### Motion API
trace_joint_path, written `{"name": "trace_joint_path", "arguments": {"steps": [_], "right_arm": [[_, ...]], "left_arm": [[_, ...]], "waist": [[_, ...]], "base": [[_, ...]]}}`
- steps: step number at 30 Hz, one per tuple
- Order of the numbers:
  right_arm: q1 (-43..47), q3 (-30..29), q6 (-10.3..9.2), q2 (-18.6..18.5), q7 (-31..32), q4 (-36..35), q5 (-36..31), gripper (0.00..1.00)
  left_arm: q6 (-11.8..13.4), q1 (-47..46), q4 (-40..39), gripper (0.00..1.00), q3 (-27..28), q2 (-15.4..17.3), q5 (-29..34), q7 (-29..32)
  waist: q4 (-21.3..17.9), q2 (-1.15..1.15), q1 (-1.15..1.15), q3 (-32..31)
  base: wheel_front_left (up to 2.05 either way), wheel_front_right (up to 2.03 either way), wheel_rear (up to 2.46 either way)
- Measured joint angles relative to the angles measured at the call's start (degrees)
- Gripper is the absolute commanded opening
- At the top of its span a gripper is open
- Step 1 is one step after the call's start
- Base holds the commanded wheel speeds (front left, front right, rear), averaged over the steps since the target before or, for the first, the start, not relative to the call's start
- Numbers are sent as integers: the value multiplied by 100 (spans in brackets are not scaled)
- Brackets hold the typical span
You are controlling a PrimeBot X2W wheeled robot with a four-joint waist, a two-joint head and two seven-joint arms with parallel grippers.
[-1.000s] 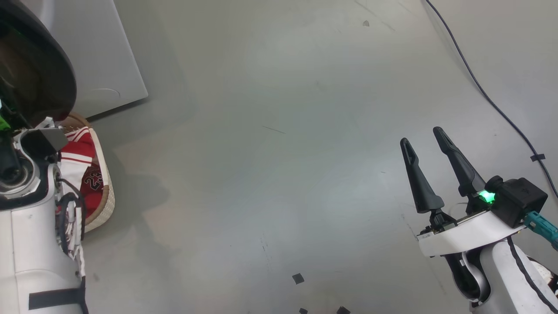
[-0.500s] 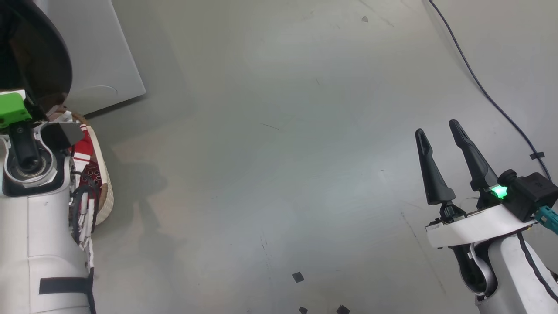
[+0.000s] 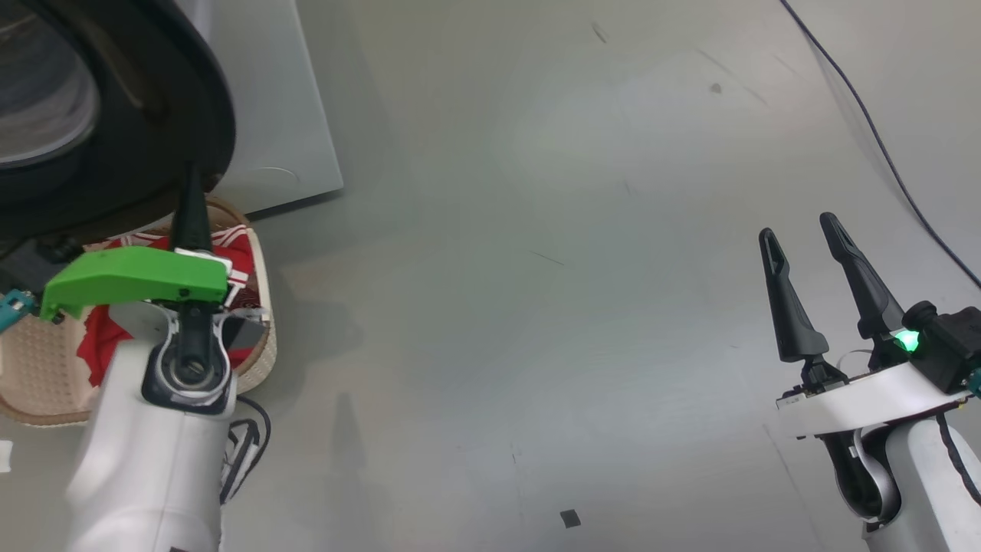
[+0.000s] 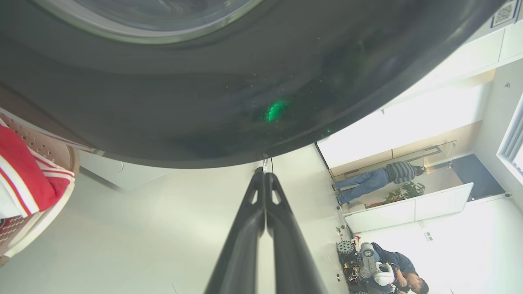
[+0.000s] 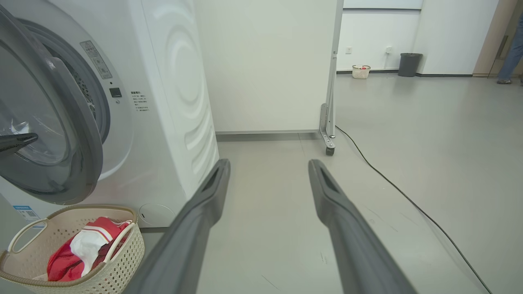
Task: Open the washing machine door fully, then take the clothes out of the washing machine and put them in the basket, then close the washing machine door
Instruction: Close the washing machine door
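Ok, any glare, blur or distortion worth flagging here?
Left wrist view: a green light reflects off the glossy washing machine door, and the room at right is blown out. Right wrist view: wide-angle bending of the washing machine; near jaws soft. Head view: soft arm shadow on the floor.

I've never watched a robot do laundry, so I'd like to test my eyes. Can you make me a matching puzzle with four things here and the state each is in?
Things:
1. washing machine door
2. clothes
3. left gripper
4. right gripper

States:
A. fingers spread apart
B. lying in the basket
C. standing open
D. fingers pressed together

Pairs: 1-C, 2-B, 3-D, 4-A
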Motion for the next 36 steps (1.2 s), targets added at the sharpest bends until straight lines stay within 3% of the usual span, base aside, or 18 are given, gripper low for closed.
{"name": "trace_joint_path", "arguments": {"steps": [7, 10, 19, 22, 31, 36], "right_arm": [[181, -109, 0, -132, 0, 8, -23, 100], [307, -238, 0, -179, 0, 7, -99, 100], [570, -414, 0, -168, 0, -5, -232, 100], [654, -408, 0, -153, 0, -8, -272, 100], [909, -419, 0, -14, 0, -31, -356, 100], [985, -408, 0, -1, 0, -62, -380, 100]], "left_arm": [[-64, 366, 11, 0, -593, 41, 625, -16], [-107, 572, -10, 0, -1042, 201, 1335, -219], [-112, 985, -141, 0, -1467, 237, 2202, -709], [-126, 1142, -162, 0, -1659, 486, 2825, -790], [146, 1785, -428, 0, -1603, 601, 3529, -809], [292, 1861, -1022, 0, -1303, 598, 4155, -808]], "waist": [[433, 0, 0, -241], [740, 0, 0, -404], [1442, 0, 0, -771], [1646, 0, 0, -904], [2100, 0, 0, -1299], [2307, 0, 0, -1407]], "base": [[0, 0, 0], [0, 0, 0], [0, 0, 0], [0, 0, 0], [0, 0, 0], [0, 0, 0]]}}
